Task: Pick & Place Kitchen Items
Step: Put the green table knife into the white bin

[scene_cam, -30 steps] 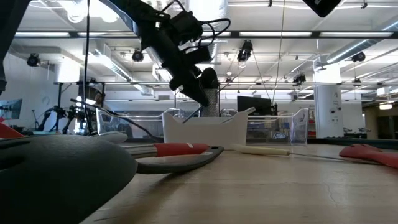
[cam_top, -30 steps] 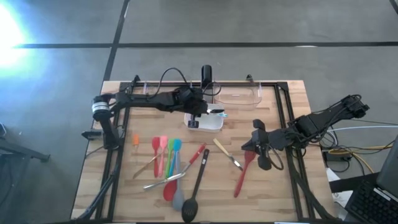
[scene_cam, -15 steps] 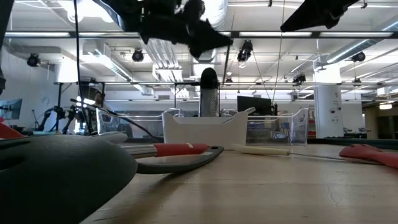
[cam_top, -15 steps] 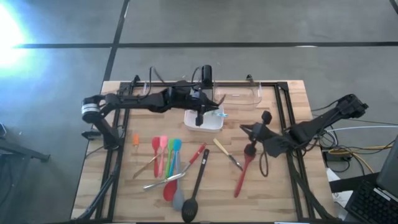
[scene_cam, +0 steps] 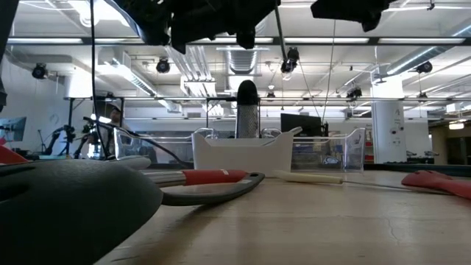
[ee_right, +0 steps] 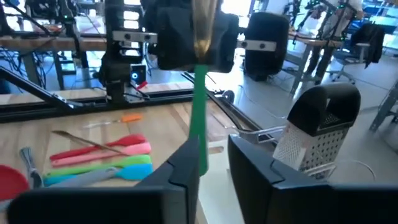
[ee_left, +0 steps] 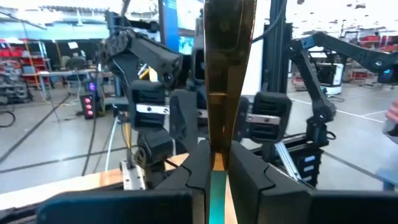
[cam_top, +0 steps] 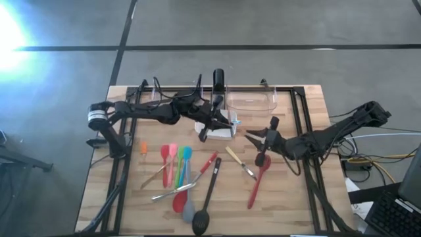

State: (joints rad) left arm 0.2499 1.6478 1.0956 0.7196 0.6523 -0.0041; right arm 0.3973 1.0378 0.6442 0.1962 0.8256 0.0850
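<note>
My left gripper [cam_top: 214,124] hangs above the white dish [cam_top: 227,135] and is shut on a slim utensil with a gold metal part [ee_left: 227,62] and a green handle [ee_right: 199,112]. My right gripper [cam_top: 258,141] is open, raised over the table's middle right, and faces the left gripper. In the right wrist view its fingers [ee_right: 216,146] stand by the handle's lower end. Red, pink, green and blue silicone spoons [cam_top: 176,164], a black spoon [cam_top: 205,204] and a red spatula [cam_top: 258,181] lie flat on the table. My left gripper pinches the utensil between its two fingers where the gold metal meets the green handle [ee_left: 217,165]. The fingers are about level, point toward the table's right, and lie across the utensil. The utensil is lifted clear and roughly upright, its green handle [ee_right: 199,130] hanging below the fingers. My right gripper is next to the handle's lower end; I cannot tell whether a finger [ee_right: 186,165] touches it.
A metal grater [cam_top: 218,80] and a clear plastic bin [cam_top: 253,102] stand at the far edge behind the dish. A small orange item [cam_top: 143,149] and small cutlery [cam_top: 240,163] lie on the wood. Black frame rails run along both table sides.
My left gripper has risen out of the white dish and swung toward the table's right. My right gripper has risen from above the red spatula, gone toward the left gripper and turned to face it.
</note>
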